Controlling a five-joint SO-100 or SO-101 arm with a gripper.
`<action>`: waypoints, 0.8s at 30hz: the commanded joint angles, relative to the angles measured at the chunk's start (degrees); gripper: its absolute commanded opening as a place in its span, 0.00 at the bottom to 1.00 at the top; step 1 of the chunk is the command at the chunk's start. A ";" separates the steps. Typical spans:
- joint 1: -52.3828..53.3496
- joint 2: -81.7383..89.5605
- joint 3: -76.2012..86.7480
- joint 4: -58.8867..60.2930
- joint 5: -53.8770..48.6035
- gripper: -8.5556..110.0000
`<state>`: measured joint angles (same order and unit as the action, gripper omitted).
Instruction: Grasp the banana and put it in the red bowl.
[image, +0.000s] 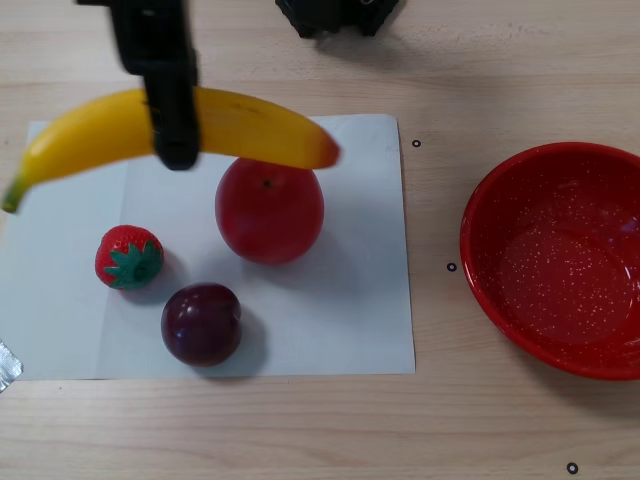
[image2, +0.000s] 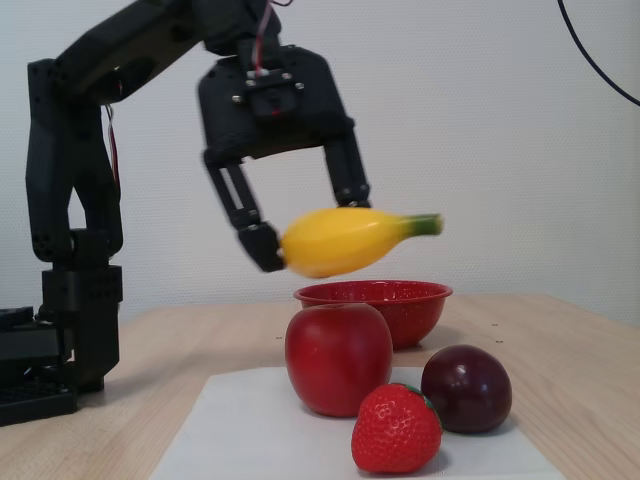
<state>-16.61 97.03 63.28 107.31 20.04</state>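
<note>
A: Wood-grain counter (image: 500, 60), white paper sheet (image: 350, 340) on it, pale wall behind in the fixed view.

B: Claw state?

A: Claw (image2: 305, 240) clamped on the banana (image2: 345, 240), mid-length. Banana is airborne, roughly level, clear of the counter.

B: Position relative to the rest?

A: Other view: banana (image: 250, 125) hangs over the sheet's far edge, above the red apple (image: 269, 211). Strawberry (image: 129, 257) and plum (image: 201, 323) nearer the camera. Red bowl (image: 480, 215) sits off the sheet, right side, well apart from the banana.
</note>
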 joint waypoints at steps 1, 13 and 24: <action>2.64 6.59 -7.65 1.85 -2.20 0.07; 23.03 3.69 -15.91 1.85 -11.34 0.07; 38.50 0.70 -20.83 1.85 -17.05 0.07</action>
<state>20.65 95.36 49.66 107.31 3.87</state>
